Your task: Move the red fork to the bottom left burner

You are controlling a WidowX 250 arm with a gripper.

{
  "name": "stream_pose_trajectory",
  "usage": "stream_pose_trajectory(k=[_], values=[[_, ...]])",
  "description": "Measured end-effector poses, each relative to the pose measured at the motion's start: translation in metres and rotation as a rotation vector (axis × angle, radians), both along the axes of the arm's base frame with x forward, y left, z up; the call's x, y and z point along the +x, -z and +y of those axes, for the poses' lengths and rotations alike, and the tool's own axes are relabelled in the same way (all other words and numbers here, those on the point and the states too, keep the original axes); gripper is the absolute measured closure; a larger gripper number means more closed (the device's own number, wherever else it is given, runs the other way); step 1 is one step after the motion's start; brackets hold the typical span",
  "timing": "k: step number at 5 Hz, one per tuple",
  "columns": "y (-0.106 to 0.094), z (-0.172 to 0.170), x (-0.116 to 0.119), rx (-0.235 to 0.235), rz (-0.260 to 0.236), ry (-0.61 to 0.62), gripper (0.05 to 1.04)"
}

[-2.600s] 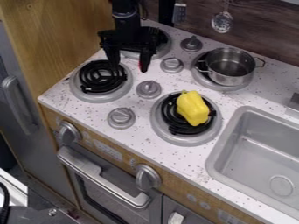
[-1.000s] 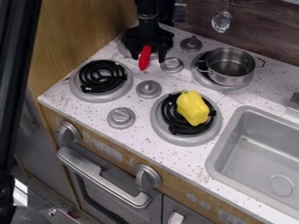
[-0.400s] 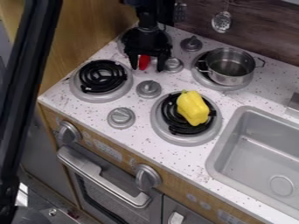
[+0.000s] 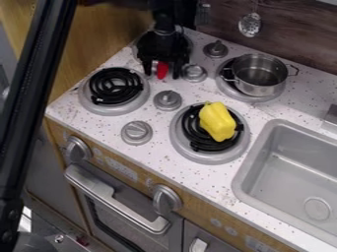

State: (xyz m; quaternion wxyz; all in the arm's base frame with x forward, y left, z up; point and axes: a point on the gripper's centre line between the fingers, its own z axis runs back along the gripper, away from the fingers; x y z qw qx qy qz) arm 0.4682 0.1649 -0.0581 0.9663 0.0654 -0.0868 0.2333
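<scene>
- In the camera view, the red fork is between the spread fingers of the gripper, with a gap showing to either side; I see no pinch on it.
- The part of the fork that shows is short, its long axis running roughly near to far, in line with the opening between the fingers. The rest is hidden under the gripper, and I cannot tell whether it touches the stove top.
- The near left burner is the goal, I judge; it lies nearer and to the left of both fork and gripper, so the fork should travel diagonally once pinched.
- The arm comes in from the top edge, gripper pointing down by the far left burner, its right finger just beside a knob.
</scene>
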Motion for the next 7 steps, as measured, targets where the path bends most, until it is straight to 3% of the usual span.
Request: stream_pose_trajectory(k=[2, 4, 5, 6, 7], values=[[0.003, 0.002, -0.003, 0.007, 0.018, 0.001, 0.655], [-0.004, -0.011, -0.014, -0.003, 0.013, 0.082, 0.681], [-0.035, -0.011, -0.027, 0.022, -0.02, 0.106, 0.681], [-0.045, -0.007, -0.061, 0.027, 0.017, 0.106, 0.681], [-0.039, 0.012, -0.103, 0.007, 0.057, 0.068, 0.681]])
